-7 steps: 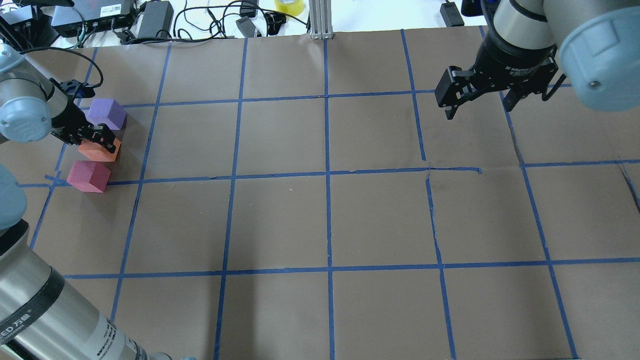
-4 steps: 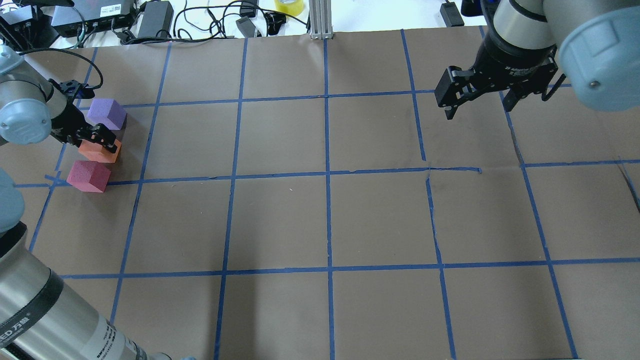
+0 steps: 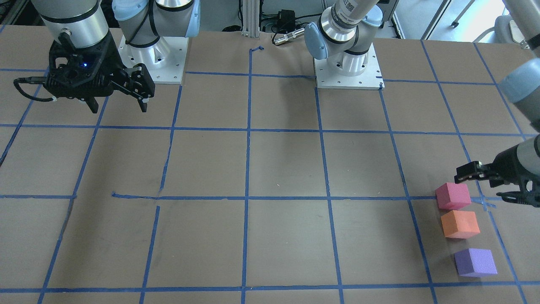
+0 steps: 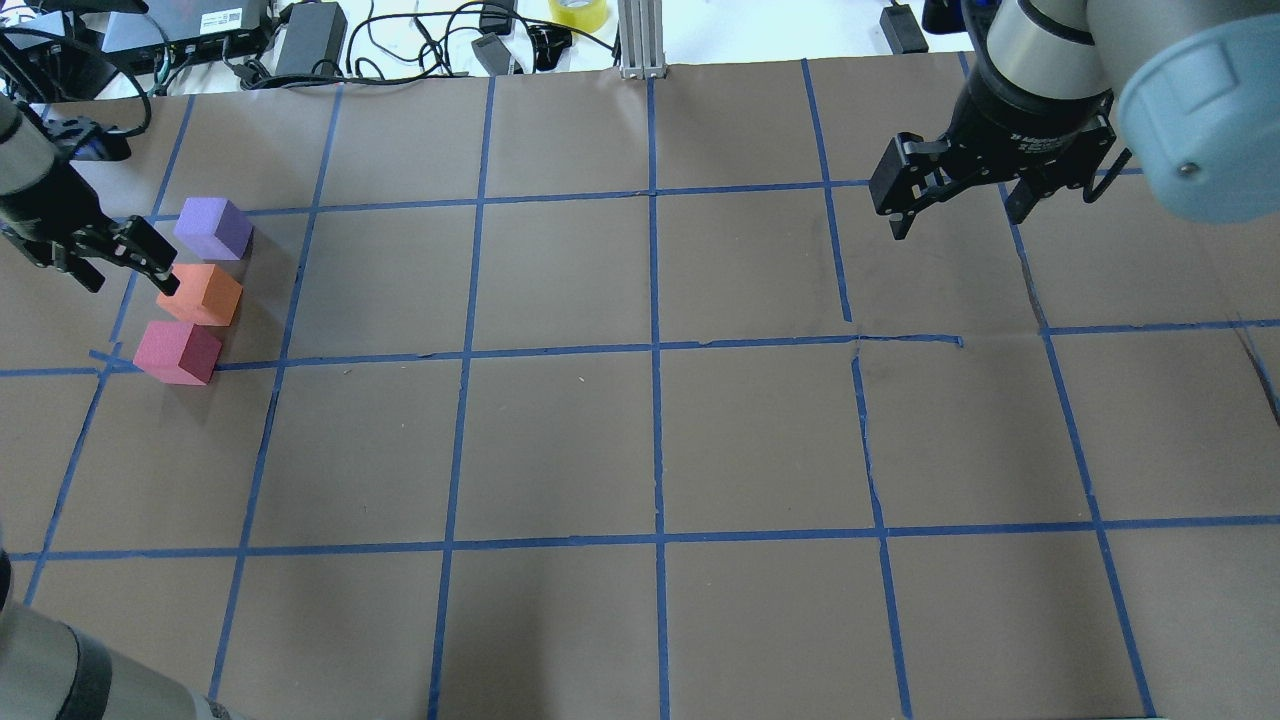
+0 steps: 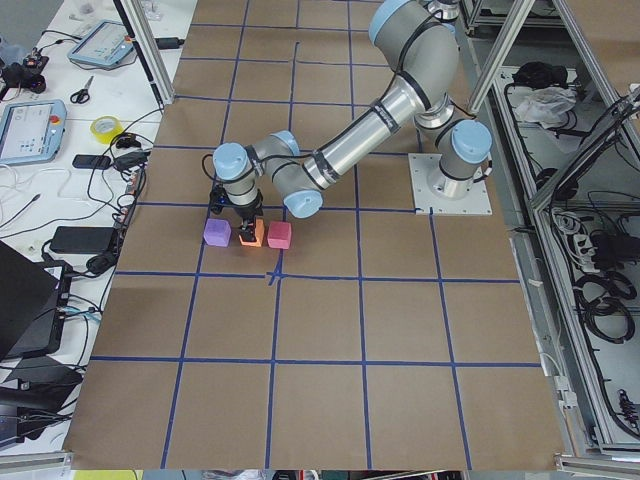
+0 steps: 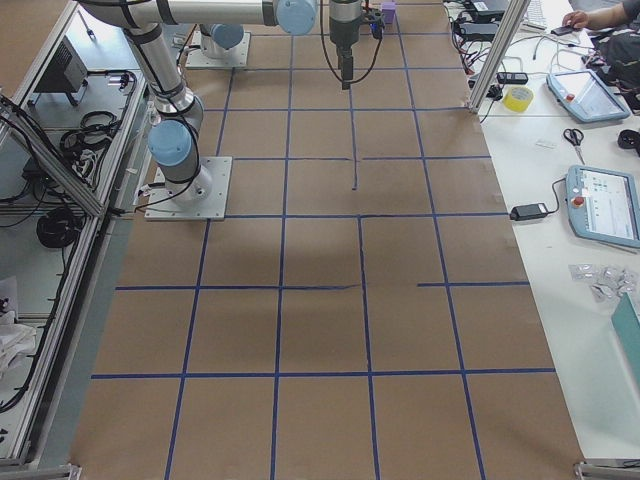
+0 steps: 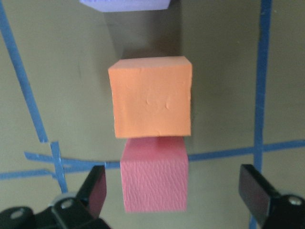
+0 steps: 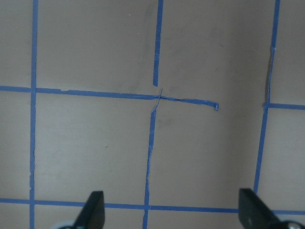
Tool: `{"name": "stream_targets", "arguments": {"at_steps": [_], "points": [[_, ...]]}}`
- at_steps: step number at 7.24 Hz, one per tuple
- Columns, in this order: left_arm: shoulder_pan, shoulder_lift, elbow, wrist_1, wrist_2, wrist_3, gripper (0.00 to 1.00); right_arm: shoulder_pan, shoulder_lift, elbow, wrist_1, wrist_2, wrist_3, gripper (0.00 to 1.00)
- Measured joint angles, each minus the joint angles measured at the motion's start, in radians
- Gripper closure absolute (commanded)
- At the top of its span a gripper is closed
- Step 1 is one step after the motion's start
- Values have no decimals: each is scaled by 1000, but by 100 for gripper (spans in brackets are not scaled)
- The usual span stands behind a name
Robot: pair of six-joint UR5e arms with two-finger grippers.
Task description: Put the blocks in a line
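Three blocks sit on the brown paper-covered table [image 4: 560, 440], near its far-left corner in the overhead view, in a short, slightly slanted row. Order from far to near: purple block [image 4: 212, 228], orange block [image 4: 200, 294], pinkish-red block [image 4: 178, 352]. All three are cubes of like size with matte, foam-like faces. In the left wrist view the orange top shows a few faint dents and the pinkish-red one a fine grained texture; only an edge of the purple one shows there. Orange and pinkish-red lie just beside each other, contact cannot be told; the purple one stands off from the orange by a small gap. The pinkish-red block lies across a blue tape line [image 4: 560, 350] of the grid. Left gripper [image 4: 130, 275] hovers above the row over the orange and pinkish-red blocks, jaws spread wide, holding nothing. Right gripper [image 4: 958, 215] hangs well apart over the table's far right, jaws likewise spread and empty, bare paper and tape beneath it.
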Motion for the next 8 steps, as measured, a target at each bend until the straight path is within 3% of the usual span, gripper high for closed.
{"name": "stream_targets", "arguments": {"at_steps": [2,4,5,8], "points": [[-158,166,3,-231,-4,-237,0,0,0,0,0,0,0,0],[-458,264,10,-282,-59,-518,2,-1,0,0,0,-1,0,0],[-553,292,8,-286,-75,-607,2,0,0,0,0,0,1,0],[-604,344,7,-267,-86,-660,1,2,-1,0,1,11,9,0]]}}
